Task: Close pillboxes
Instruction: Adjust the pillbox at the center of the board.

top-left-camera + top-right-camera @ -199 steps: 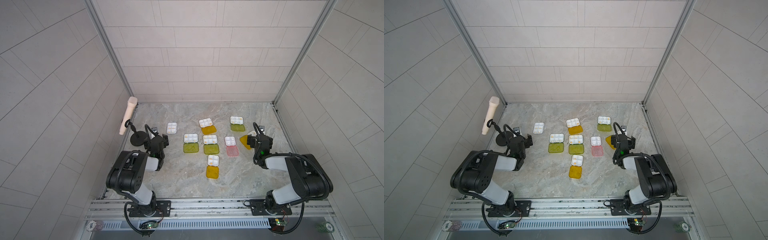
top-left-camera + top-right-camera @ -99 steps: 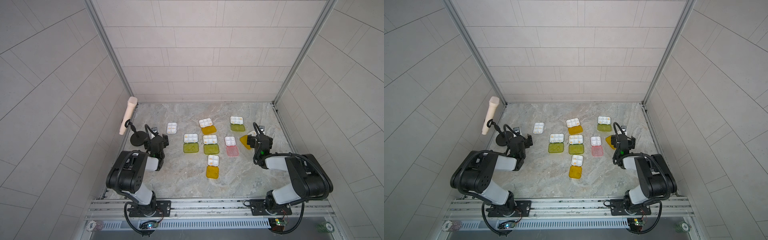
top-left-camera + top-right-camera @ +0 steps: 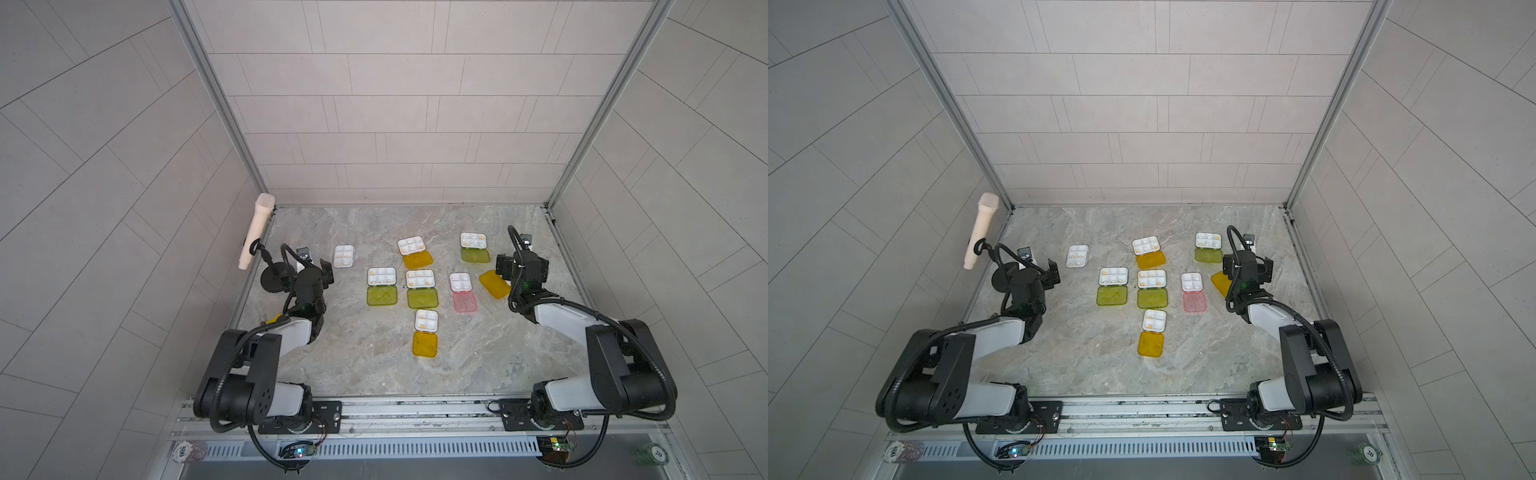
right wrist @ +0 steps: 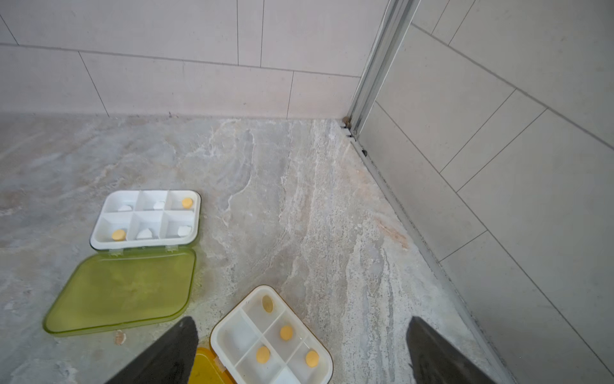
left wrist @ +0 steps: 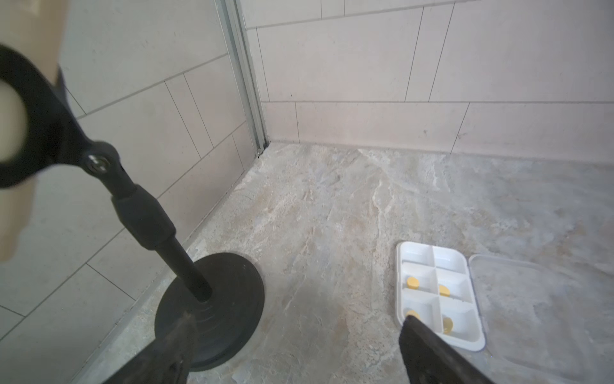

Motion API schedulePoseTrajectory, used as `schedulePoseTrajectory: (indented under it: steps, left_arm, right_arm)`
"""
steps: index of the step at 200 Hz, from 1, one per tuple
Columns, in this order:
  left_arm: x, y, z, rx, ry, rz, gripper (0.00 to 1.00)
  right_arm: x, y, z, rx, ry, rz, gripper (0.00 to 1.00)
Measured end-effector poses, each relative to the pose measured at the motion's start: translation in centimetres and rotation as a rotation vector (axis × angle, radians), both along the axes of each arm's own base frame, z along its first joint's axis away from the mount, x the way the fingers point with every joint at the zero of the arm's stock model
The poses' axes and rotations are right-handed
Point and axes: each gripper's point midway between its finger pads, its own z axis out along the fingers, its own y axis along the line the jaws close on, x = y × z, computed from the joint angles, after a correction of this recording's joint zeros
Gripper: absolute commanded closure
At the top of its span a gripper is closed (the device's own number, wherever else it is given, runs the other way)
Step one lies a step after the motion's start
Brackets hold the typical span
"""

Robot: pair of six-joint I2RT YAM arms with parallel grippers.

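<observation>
Both arms are seen to have moved since the frames taken 1 s and 0.5 s before; the pillboxes [image 3: 420, 279] are found where they were. A grey, marble-veined tabletop [image 3: 365, 365] is enclosed on 3 sides by walls [image 3: 399, 104] of pale rectangular tiles, which are joined at the 2 rear corners by aluminium posts [image 3: 221, 99]. A metal rail [image 3: 415, 409] carrying both arm bases is fixed along the front edge. A beige microphone [image 3: 254, 232] on a black round-based stand [image 5: 232, 299] is placed at the rear left.

Every pillbox is laid open on the tabletop in a loose cluster at mid-table, its lid flat beside its white tray. 3 yellow-green lids [image 3: 382, 296], 4 orange lids [image 3: 424, 344] (one partly hidden by the left arm), 1 pink lid [image 3: 464, 301] and 1 clear lid [image 5: 531, 299] are counted. Small yellow and white tablets [image 4: 285, 332] are seen in the compartments.

The left gripper [image 5: 298, 319] is held with its jaws spread wide and nothing between them, near the stand and the clear-lidded pillbox [image 5: 435, 289]. The right gripper [image 4: 302, 319], jaws likewise parted and empty, is poised above the tray [image 4: 246, 335] of an orange-lidded pillbox [image 3: 494, 284], just beside a yellow-green pillbox [image 4: 146, 219]. Whether that tray is touched cannot be told.
</observation>
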Motion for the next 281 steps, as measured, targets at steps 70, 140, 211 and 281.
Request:
schedulePoseTrajectory:
  steps: [70, 140, 211, 281]
  left_arm:
    - [-1.0, -2.4, 16.2, -0.297, -0.265, -0.079, 0.0]
    - [-4.8, -3.3, 18.0, -0.68, -0.364, -0.131, 0.04]
    - [0.0, -7.0, 14.6, -0.776, -0.07, -0.178, 0.08]
    - [2.2, -12.1, 8.3, -0.783, 0.261, -0.207, 0.09]
  right_arm:
    - [0.1, 0.3, 8.6, 0.245, 0.041, -0.077, 0.0]
    - [-2.5, 4.5, 3.2, 0.409, 0.303, 0.073, 0.02]
    - [-5.0, 9.2, 1.4, 0.376, 0.453, 0.209, 0.03]
    - [-7.8, 17.3, -0.7, 0.245, 0.614, 0.421, 0.03]
